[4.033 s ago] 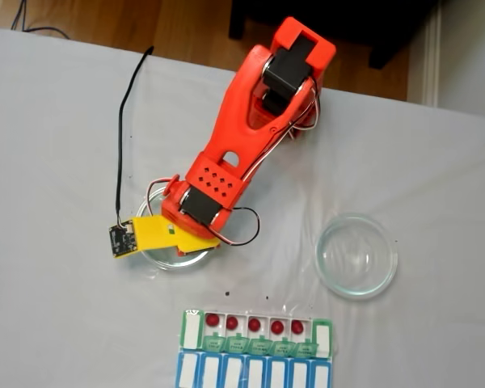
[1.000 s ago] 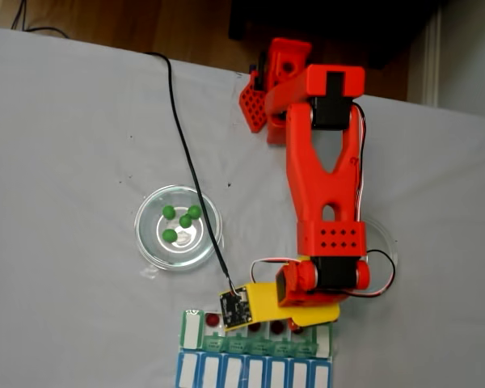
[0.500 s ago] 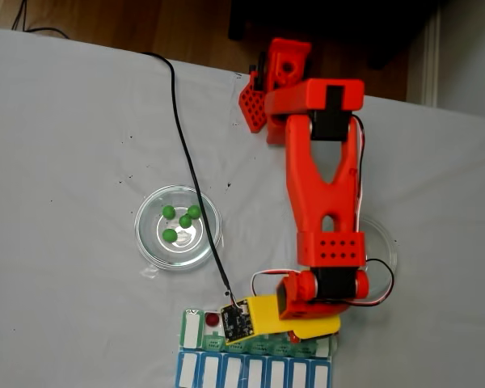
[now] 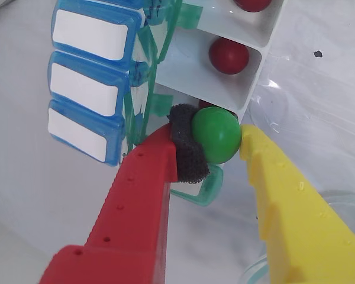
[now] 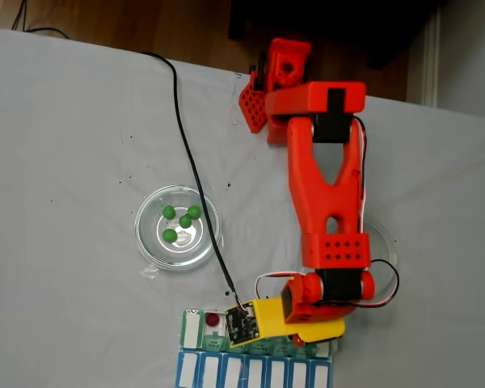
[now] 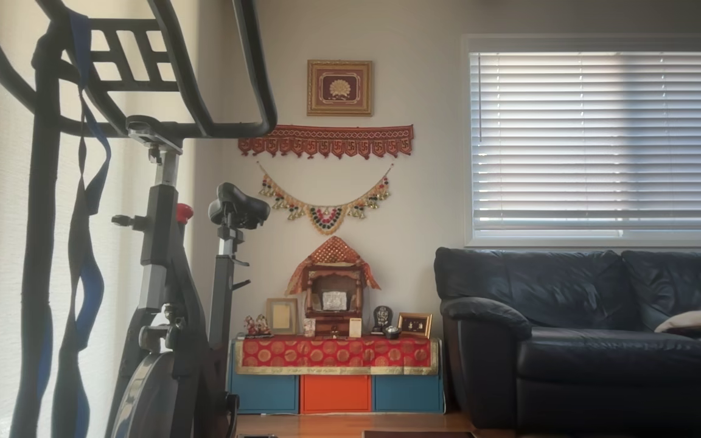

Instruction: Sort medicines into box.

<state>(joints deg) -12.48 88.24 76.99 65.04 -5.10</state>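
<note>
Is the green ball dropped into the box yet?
Not yet. The hand is shut on the green ball, beside a compartment of the box.

Five green balls (image 4: 216, 134), five red (image 4: 229, 55)

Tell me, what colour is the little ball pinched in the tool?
Glossy green ball, clearest in the wrist view, held in the tool.

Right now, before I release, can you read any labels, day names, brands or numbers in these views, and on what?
No text can be read.
Green lids of the box: dark marks, too blurred to read.
Blue-lidded row: white panels, blank.
Gripper, shut on the green ball: no markings.
Framed pieces on the wall: no legible text.
</note>
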